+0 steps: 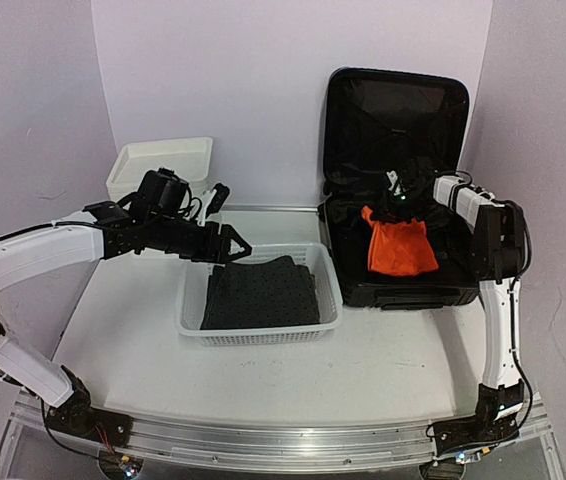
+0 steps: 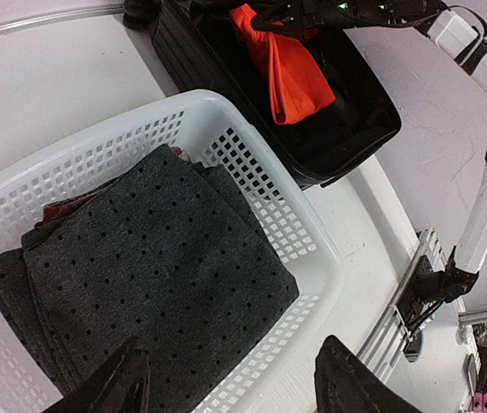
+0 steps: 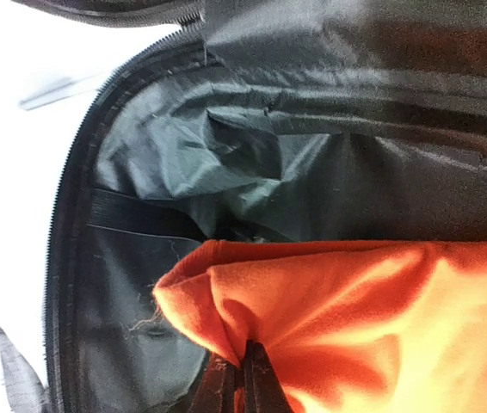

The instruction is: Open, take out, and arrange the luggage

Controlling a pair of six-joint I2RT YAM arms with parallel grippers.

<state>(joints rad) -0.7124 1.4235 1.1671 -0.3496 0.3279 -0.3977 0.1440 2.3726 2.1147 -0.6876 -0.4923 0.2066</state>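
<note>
The luggage sits on the table at the far right, against the back wall; it lies open, its lid standing upright behind and its lower shell flat on the table, black fabric lining showing inside; an orange cloth hangs in a bunch over the lower shell, its top edge gathered up and the rest drooping towards the front rim of the shell; the right gripper reaches into the luggage from the right side, and in the right wrist view its jaws are pressed together on a fold of that orange cloth, with the zip edge and the crumpled lining just behind

To the left of the luggage, just beside its front corner, stands a white perforated basket; a folded dark grey cloth dotted with small holes fills most of it, and a reddish edge shows under the grey at one side; the left gripper hovers above the far rim of the basket, its jaws apart and nothing between them, pointing down at the grey cloth; a white box stands at the back left, behind the left arm, well apart from the luggage
</note>
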